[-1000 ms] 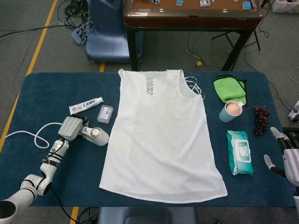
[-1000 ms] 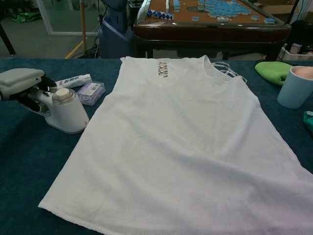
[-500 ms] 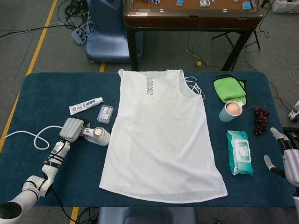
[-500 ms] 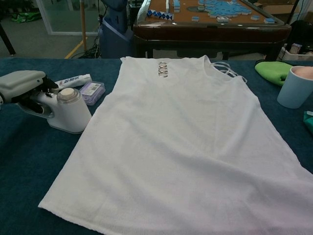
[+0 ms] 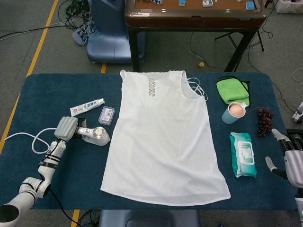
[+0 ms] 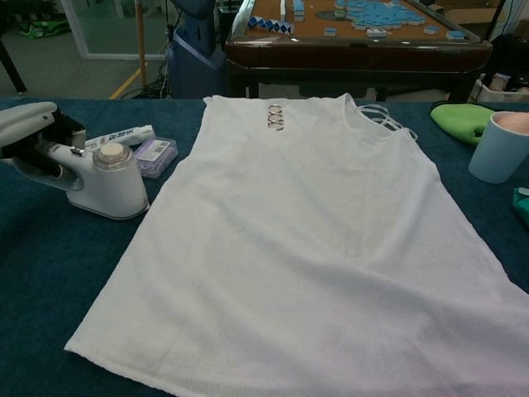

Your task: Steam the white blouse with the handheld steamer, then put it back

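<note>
In the head view the white blouse (image 5: 163, 142) lies flat along the middle of the blue table (image 5: 42, 94), neckline at the far edge and hem toward the robot. The handheld steamer (image 5: 90, 135) rests on the cloth just beside the blouse's left side, its long axis running crosswise, round cap toward the garment and handle pointing outward. The left hand (image 5: 66, 127) sits at that handle end, its fingers around the handle. The right hand (image 5: 289, 158) hangs well apart at the table's right edge, fingers spread and holding nothing, beyond the wet-wipes pack (image 5: 243, 154) and mug (image 5: 234, 112). In the chest view the steamer (image 6: 97, 184) stands on its base with the hand (image 6: 25, 128) over the handle's rear; the hand grips the handle. The left hand is plainly the nearer one, and the blouse (image 6: 314, 240) lies directly to the right of the steamer's head.
</note>
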Robot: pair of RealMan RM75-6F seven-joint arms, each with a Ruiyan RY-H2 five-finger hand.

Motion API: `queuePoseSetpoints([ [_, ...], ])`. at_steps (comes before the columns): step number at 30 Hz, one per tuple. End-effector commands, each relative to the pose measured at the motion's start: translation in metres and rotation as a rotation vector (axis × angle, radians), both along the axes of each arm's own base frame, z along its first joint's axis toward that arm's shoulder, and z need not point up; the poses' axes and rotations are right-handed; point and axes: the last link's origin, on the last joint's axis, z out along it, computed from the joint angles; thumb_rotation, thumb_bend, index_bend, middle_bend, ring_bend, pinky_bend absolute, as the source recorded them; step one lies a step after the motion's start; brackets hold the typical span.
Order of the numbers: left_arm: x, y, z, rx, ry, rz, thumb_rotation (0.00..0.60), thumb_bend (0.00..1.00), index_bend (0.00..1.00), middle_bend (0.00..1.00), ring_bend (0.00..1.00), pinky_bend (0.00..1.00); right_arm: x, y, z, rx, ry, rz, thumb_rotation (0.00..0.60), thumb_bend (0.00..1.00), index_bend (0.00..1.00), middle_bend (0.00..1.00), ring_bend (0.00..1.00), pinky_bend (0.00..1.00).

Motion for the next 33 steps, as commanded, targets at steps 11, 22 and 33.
queuePoseSetpoints([
  [11,-0.009,0.002,0.025,0.002,-0.188,0.119,0.6,0.25,0.79,0.69,0.61,0.58,0.008,-0.007,-0.007,0.028,-0.001,0.02,0.6,0.33,0.12,0.26,0.19,0.2],
  [22,0.027,-0.018,0.02,-0.065,-0.297,0.077,0.6,0.25,0.79,0.69,0.61,0.58,0.015,-0.009,-0.019,0.123,-0.004,0.048,0.6,0.33,0.12,0.26,0.19,0.2],
  [33,0.094,-0.036,-0.007,-0.109,-0.293,-0.049,0.6,0.25,0.79,0.7,0.61,0.58,0.047,-0.016,-0.087,0.53,-0.051,0.201,0.6,0.63,0.11,0.22,0.13,0.19],
])
